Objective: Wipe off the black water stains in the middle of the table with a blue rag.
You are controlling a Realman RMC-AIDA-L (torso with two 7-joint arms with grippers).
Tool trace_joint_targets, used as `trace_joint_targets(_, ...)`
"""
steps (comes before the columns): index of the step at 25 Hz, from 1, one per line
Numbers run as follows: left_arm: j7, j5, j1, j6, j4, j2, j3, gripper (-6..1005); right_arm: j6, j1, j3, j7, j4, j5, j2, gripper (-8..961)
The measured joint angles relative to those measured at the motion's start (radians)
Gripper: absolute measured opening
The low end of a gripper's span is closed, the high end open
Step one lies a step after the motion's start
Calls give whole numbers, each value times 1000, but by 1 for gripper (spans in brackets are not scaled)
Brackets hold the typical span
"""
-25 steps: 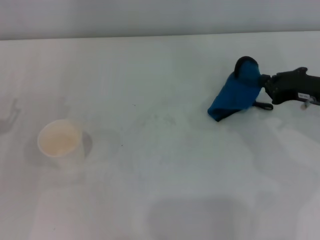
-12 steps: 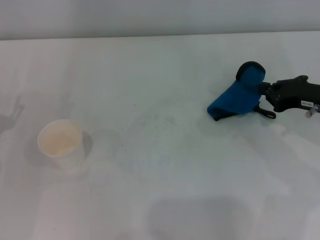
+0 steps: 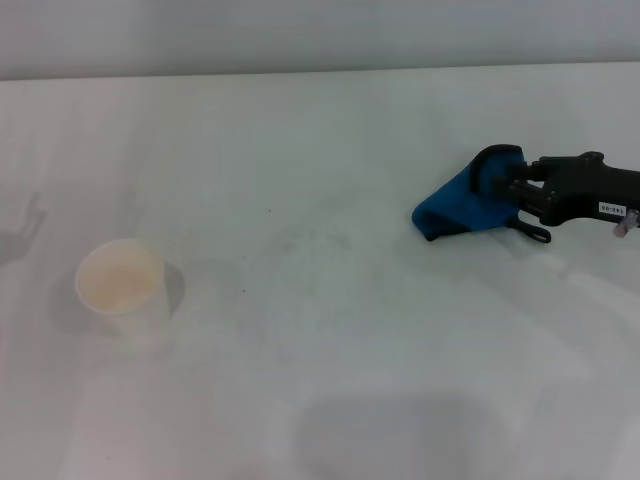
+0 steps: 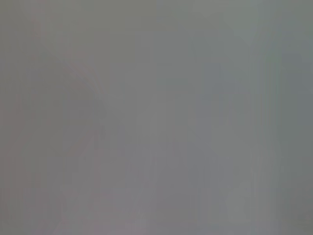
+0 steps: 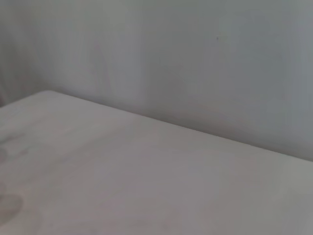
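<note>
The blue rag (image 3: 457, 204) lies at my right gripper (image 3: 505, 183), which is opening on its upper end at the right side of the white table (image 3: 330, 390). The rag's lower corner lies on the tabletop. Its small black loop (image 3: 537, 234) trails under the gripper. No dark round blot shows in the middle of the table; only a faint greyish smear with tiny dark specks (image 3: 312, 240) lies there, well left of the rag. The right wrist view shows only bare table (image 5: 146, 186) and wall. My left gripper is out of view.
A white paper cup (image 3: 122, 287) stands upright at the left of the table. The table's far edge (image 3: 320, 72) meets a grey wall. A faint shadow of an arm falls at the far left edge.
My right gripper has tipped down and drawn slightly right, lowering the blue rag from hanging steeply to lying flatter on the tabletop.
</note>
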Motion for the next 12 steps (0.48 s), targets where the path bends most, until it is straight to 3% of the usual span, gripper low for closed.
trace_joint_targets(6, 0, 0, 0, 0, -1, 1, 0, 891, 24, 18, 48, -7, 34, 5, -3, 289)
trace_joint_targets(12, 0, 0, 2, 0, 1, 1, 0, 891, 31, 13, 103, -183, 73, 189, -2, 293)
